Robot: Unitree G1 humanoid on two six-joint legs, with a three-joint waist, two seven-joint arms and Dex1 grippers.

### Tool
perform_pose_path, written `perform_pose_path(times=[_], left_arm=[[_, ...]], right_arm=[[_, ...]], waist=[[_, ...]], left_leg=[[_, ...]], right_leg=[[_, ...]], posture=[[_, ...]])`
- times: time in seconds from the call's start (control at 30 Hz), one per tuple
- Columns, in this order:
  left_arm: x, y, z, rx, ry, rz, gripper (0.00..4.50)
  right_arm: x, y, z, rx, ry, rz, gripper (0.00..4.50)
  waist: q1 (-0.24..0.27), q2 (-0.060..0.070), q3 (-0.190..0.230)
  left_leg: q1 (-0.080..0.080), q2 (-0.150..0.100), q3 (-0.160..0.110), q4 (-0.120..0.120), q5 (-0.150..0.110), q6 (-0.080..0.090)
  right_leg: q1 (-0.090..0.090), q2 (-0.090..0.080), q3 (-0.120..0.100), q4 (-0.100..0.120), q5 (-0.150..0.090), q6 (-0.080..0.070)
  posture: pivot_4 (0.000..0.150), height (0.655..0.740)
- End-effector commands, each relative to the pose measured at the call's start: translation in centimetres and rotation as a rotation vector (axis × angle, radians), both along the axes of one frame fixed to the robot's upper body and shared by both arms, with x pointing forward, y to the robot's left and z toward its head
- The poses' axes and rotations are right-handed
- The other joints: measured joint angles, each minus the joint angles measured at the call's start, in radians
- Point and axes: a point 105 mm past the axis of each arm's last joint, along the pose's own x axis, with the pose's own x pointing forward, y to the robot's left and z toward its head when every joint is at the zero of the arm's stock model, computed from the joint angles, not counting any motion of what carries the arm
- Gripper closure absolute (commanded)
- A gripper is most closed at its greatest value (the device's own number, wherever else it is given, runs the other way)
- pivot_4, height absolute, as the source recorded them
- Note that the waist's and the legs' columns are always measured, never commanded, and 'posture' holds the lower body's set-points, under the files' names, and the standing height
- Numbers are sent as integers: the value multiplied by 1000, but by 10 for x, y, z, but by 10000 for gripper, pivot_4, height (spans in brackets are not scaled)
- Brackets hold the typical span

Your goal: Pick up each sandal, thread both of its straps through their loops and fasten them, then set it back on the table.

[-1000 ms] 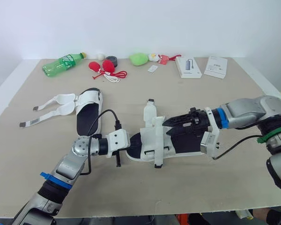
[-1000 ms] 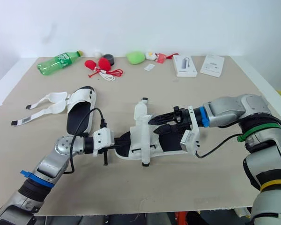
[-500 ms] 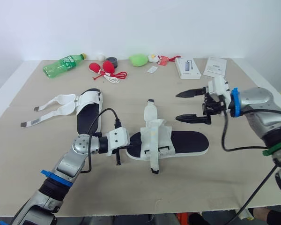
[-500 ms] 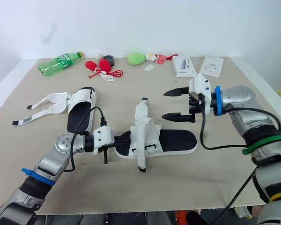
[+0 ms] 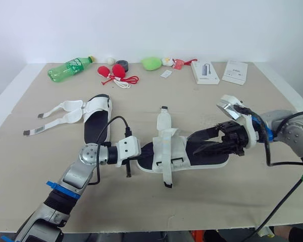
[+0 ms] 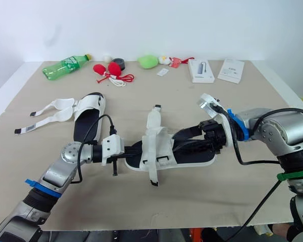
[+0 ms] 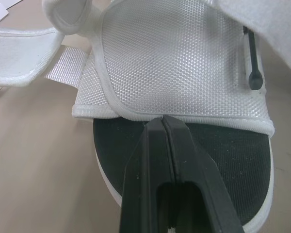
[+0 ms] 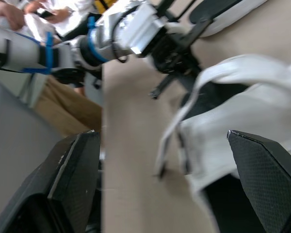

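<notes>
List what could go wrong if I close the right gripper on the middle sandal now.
1. The right gripper is open over the heel half of the middle sandal, beside its white upper; closing may catch the upper, not a strap.
2. The left gripper is shut at the toe edge, with no clear hold, so a push might slide the sandal.
3. A loose strap hangs over the sole's near side and could get trapped.

I log one sandal (image 5: 169, 146) mid-table (image 5: 192, 201), the other sandal (image 5: 97, 118) behind it to the left. Left gripper (image 7: 161, 121) at its left end, right gripper (image 5: 204, 142) over its right end. Back edge: bottle (image 5: 69, 68) left, boxes (image 5: 205, 72) right.
</notes>
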Motion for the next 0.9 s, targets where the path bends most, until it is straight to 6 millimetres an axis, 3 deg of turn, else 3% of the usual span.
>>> perform_pose_path(times=[0.03, 0.33, 0.57, 0.9], left_arm=[[2, 2, 3, 6, -12, -4, 45000], [4, -4, 9, -28, -9, -3, 45000], [8, -7, 13, -43, -13, 7, 45000], [25, -4, 20, -48, -57, 69, 45000]], right_arm=[[-21, 5, 9, -5, -3, 69, 301], [-35, 14, -42, -110, 5, -9, 301], [-38, 25, -54, -93, 4, -31, 301], [-22, 41, -75, -73, -4, -103, 301]], waist=[[0, 0, 0], [1, -2, -1], [1, -3, -1], [0, -4, -1]], left_leg=[[0, 0, 0, 0, 0, 0], [-2, 0, 0, 2, 0, -1], [-2, 0, 0, 5, 0, -1], [-4, 0, 0, 6, 0, -1]], right_leg=[[0, 0, 0, 0, 0, 0], [-1, 0, 0, 0, 0, 1], [0, 0, 0, 0, 1, 2], [0, 0, 0, 0, 2, 3]], posture=[[1500, 7400], [1500, 7400], [1500, 7400], [1500, 7400]])
